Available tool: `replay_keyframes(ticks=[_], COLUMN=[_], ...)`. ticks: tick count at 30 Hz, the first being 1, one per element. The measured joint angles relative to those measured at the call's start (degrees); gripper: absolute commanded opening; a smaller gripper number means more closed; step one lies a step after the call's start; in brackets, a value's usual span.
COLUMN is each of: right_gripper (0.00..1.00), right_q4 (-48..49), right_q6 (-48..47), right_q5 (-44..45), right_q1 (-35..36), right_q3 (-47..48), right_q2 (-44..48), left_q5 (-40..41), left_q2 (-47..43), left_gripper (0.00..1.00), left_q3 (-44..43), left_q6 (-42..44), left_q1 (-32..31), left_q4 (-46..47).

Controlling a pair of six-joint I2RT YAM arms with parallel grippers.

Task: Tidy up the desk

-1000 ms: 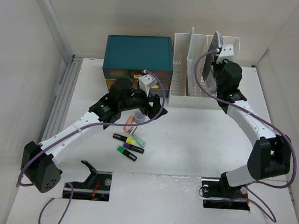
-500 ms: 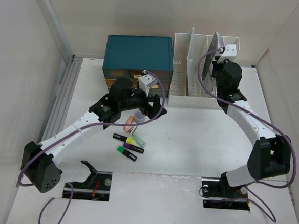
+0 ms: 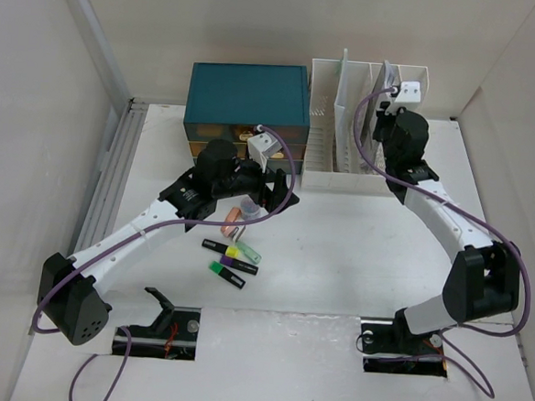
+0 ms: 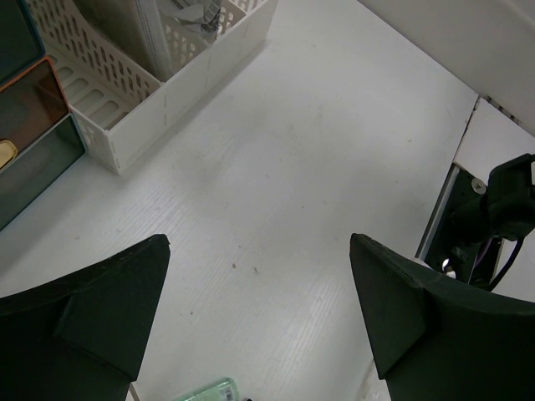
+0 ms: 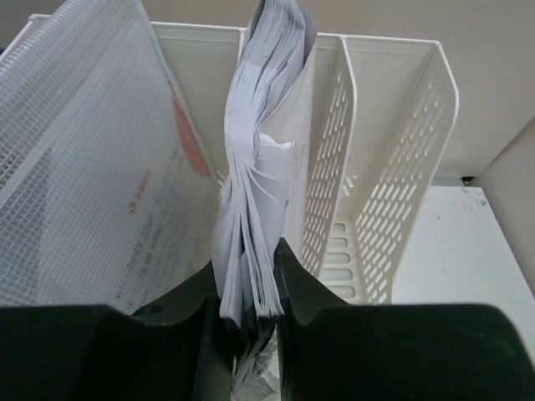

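The right pincer [image 5: 247,313], pinching a paper stack [image 5: 263,150], has moved it farther into the file rack [image 5: 401,167] — filing seems nearly done; left pincer [image 4: 259,317] stays spread.

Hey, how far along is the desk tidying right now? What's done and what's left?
Done: a mesh folder stands in the white file rack. In hand: the right tool is shut on a sheaf of papers, upright between the rack's dividers, not yet released. Left: several highlighters lie loose on the desk near the open left tool, which holds nothing.
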State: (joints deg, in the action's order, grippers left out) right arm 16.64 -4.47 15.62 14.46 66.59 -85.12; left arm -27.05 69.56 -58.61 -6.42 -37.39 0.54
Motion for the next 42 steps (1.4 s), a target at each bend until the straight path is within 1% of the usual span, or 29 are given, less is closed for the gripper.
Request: replay_keyframes(ticks=[8,19,22,23,25,26,27,28,30,31,33,34,36,37,39,40,42], right_gripper=[0.00,0.00,0.03,0.10,0.19,0.25,0.36,0.36,0.41,0.50,0.58,0.67,0.73,0.78,0.82,0.82,0.85], right_q4=[-0.83,-1.20,-1.22,-1.22,-1.11,-1.03,-0.94,-0.87,-0.87,-0.81,-0.72,-0.66,-0.28,0.07,0.57,0.59,0.55], right_q6=[0.74,-3.98,-4.55,-4.68,-4.79,-4.79,-4.87,-5.14,-5.29,-5.40,-5.51,-5.64,-5.77,-5.92,-5.95,-6.03,-6.05], right_q5=[-0.22,2.56,2.60,2.60,2.56,2.47,2.27,2.01,1.55,1.14,0.33,-0.11,-1.07,-1.60,-2.51,-2.82,-3.28], right_q1=[0.37,-0.26,-0.61,-0.66,-0.94,-0.96,-0.96,-0.96,-1.22,-1.38,-1.68,-1.79,-2.05,-2.16,-2.60,-2.91,-3.43], right_q3=[0.00,0.00,-0.04,-0.07,-0.31,-0.59,-0.94,-1.36,-2.05,-2.38,-2.95,-2.97,-2.97,-2.97,-2.97,-2.97,-2.97], right_q2=[0.00,-0.70,-0.74,-0.74,-0.74,-0.74,-0.74,-0.74,-0.72,-0.72,-0.50,-0.35,0.35,0.81,1.81,2.34,3.45], left_q5=[0.11,0.11,0.11,0.11,0.11,0.11,0.11,0.11,0.11,0.15,0.26,0.33,0.39,0.57,0.68,0.74,0.76], left_q2=[0.00,0.00,0.00,0.00,0.00,0.00,0.00,0.00,0.00,0.00,0.00,0.00,0.00,0.00,0.00,0.00,0.00], left_gripper=[0.87,0.87,0.87,0.87,0.88,0.88,0.88,0.88,0.88,0.88,0.88,0.88,0.88,0.88,0.88,0.88,0.88], left_q3=[0.00,0.00,0.00,0.02,0.00,0.02,0.02,0.00,0.02,0.02,0.02,0.02,0.02,0.02,0.02,0.02,0.02], left_q6=[0.00,0.00,0.00,0.00,0.00,0.00,0.00,0.00,0.00,0.00,0.00,0.00,0.02,0.00,0.00,0.00,0.00], left_q1=[0.00,0.00,0.00,0.00,0.00,0.00,0.00,0.00,0.00,0.00,0.00,0.00,0.00,0.00,0.00,0.00,0.00], left_q4=[0.00,0.00,0.00,0.00,0.00,0.00,0.00,0.00,0.00,0.00,0.00,0.00,0.00,-0.02,-0.02,0.00,0.00])
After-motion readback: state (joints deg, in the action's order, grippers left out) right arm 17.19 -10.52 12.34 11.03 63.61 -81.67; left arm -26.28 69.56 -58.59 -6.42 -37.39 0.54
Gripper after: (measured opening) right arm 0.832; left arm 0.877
